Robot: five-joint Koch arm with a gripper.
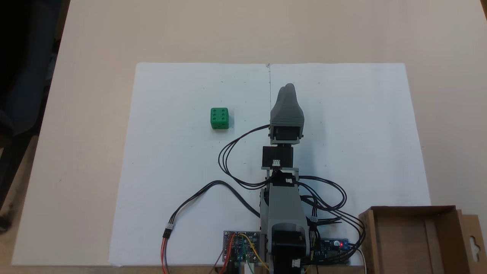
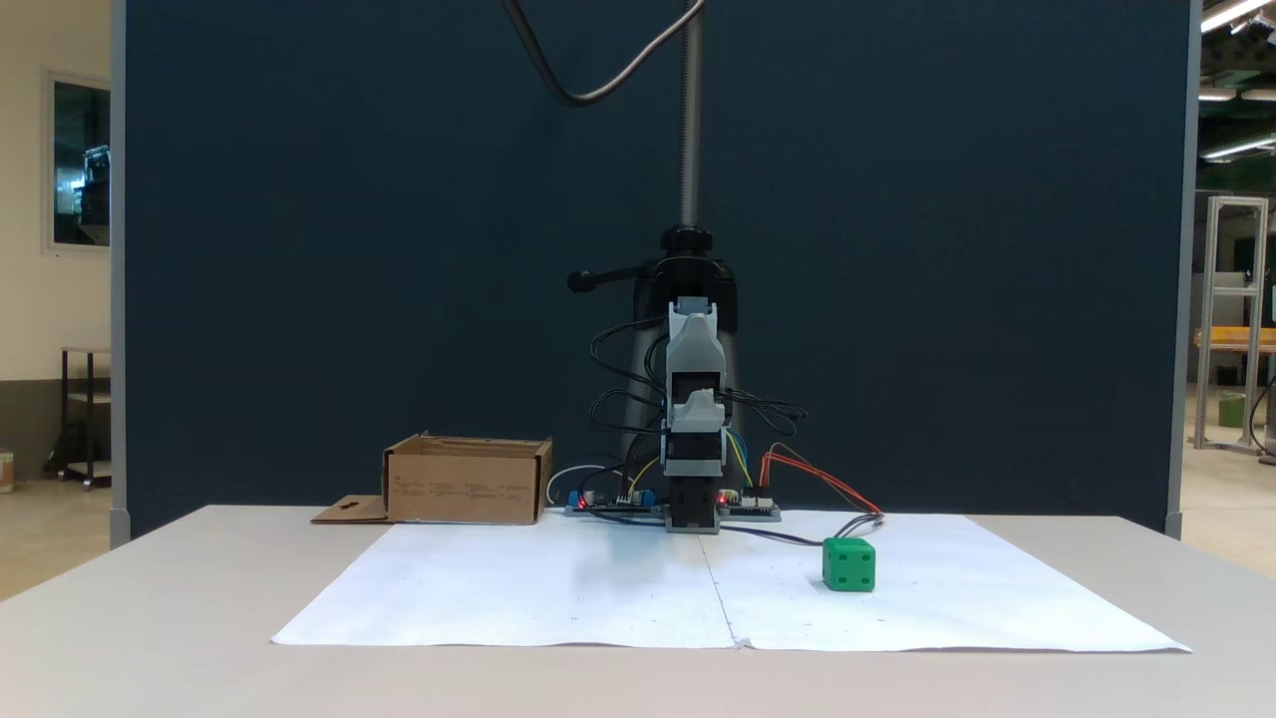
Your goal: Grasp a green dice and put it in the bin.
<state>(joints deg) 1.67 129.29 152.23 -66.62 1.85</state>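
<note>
Green dice [image 1: 219,118] resting on white paper [image 1: 182,171], six pips up, well apart from the gripper [image 1: 289,88] raised at centre; whether its jaws are spread cannot be told. Cardboard bin [image 1: 412,211] beside the arm's base.

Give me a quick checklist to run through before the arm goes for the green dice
1. Dice free on the paper, nothing touching it: ok.
2. Hand apart from the dice, holding nothing: ok.
3. Hand open enough: cannot tell, the jaws overlap in both fixed views.
4. Bin upright, open at the top: ok.
5. Cables clear of the dice: ok, though one loop lies between arm and dice.
</note>
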